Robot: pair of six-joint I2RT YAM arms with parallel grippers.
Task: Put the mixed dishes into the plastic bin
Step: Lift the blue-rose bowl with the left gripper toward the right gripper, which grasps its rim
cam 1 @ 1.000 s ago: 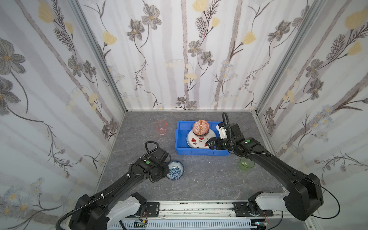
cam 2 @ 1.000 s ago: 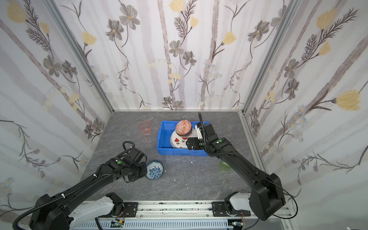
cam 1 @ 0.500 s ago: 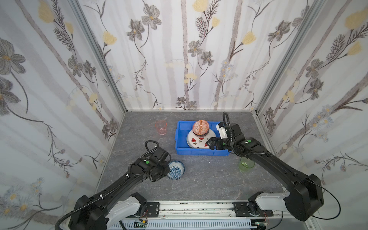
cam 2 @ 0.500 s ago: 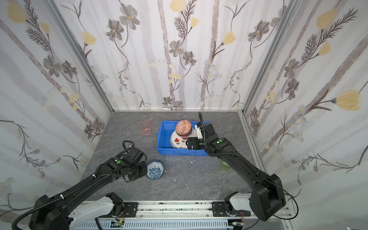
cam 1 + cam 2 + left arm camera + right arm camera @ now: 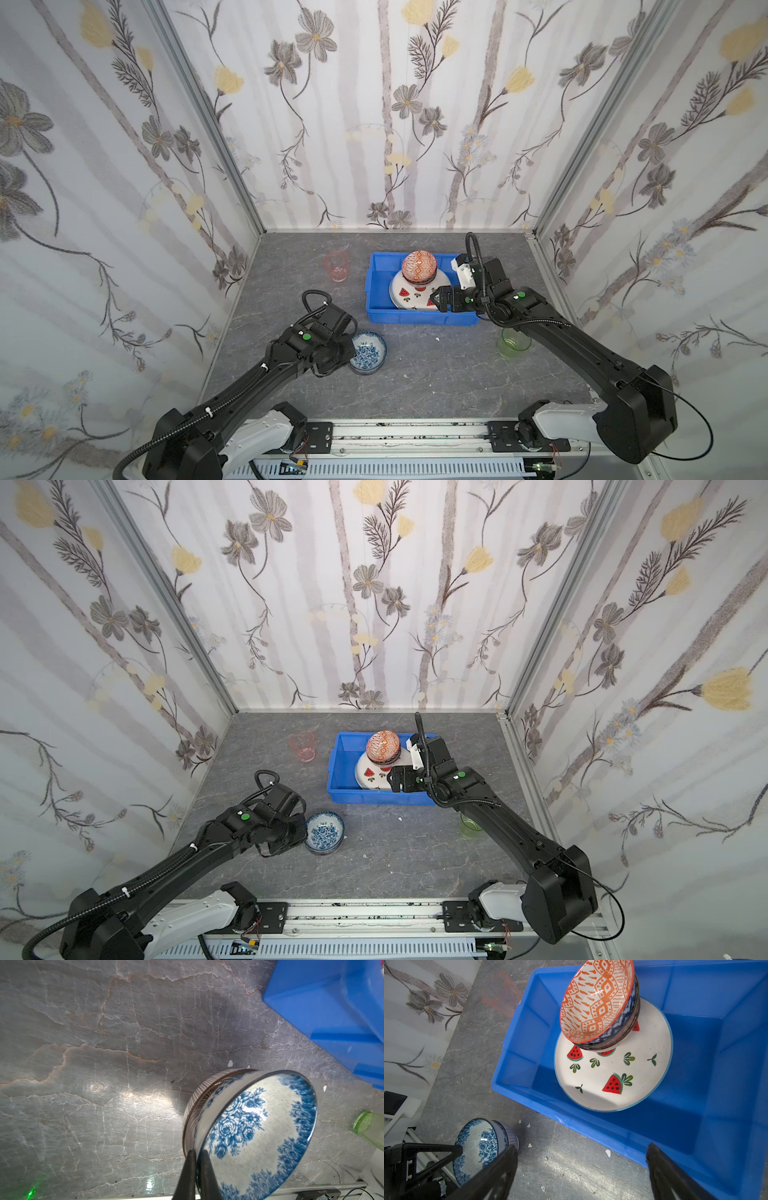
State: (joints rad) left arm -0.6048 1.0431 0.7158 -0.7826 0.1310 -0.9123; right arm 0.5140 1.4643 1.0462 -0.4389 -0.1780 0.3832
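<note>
Dishes first, in both top views: the blue bin stands toward the back of the grey surface. The watermelon plate lies inside it, and the orange bowl tops a stack on that plate. The pink cup stands outside, just left of the bin. The green cup stands in front of its right corner, partly under my right arm. My right pincer hangs over the bin's front right part, by the plate's edge. My left pincer meets the rim of the blue-white bowl, which sits in front of the bin and apart from it.

From my left wrist, my left pincer is pinched narrow on the blue-white bowl, one finger inside the rim and one outside. That bowl tilts inside a striped bowl on the surface.

From my right wrist, my right pincer is spread wide and holds nothing. One finger is over the surface, the other over the bin's front wall. The plate lies flat on the bin floor, and the orange bowl leans on darker bowls stacked there.
</note>
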